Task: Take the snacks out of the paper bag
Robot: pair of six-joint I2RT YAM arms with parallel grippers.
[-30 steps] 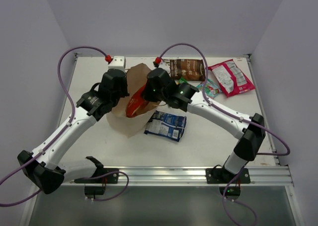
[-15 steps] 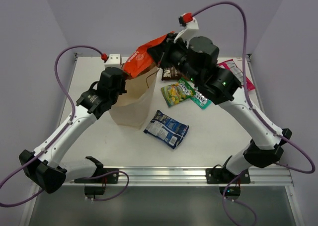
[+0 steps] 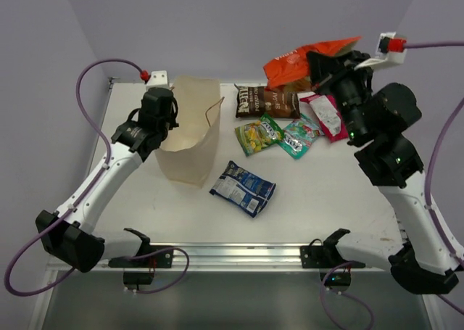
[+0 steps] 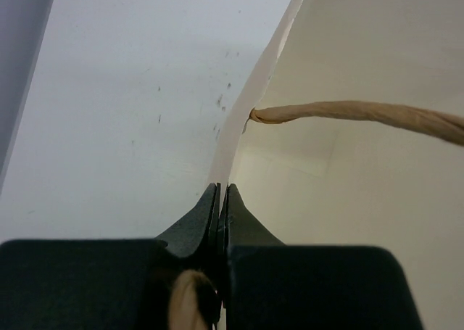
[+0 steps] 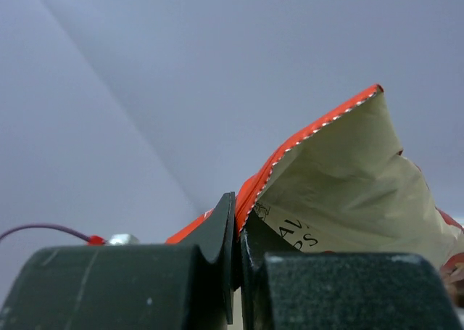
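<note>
On the right: clamps the orange-red packet point(image 3: 296, 62) by one crimped edge between the tightly closed fingers of the right gripper point(image 3: 319, 63), raised in the air above the far right part of the table point(image 3: 319, 214). From the right wrist, pokes out between the fingertips and fans up and to the right, pale inner face toward the camera.

On the left: pinches the rim of the paper bag point(image 3: 190, 138) in the left gripper point(image 3: 165, 106), fingers pressed together with only the paper wall between them and a string handle point(image 4: 355, 114) leaving that wall just ahead of the fingertips. Stands upright at the table's far left, mouth open.

Flat on the table, outside the bag: dark brown packet point(image 3: 265, 102), yellow-green packet point(image 3: 259, 134), teal-green packet point(image 3: 299, 138) and pink-and-white packet point(image 3: 326, 116) clustered to its right; blue-and-white packet point(image 3: 243, 188) nearer, apart.
</note>
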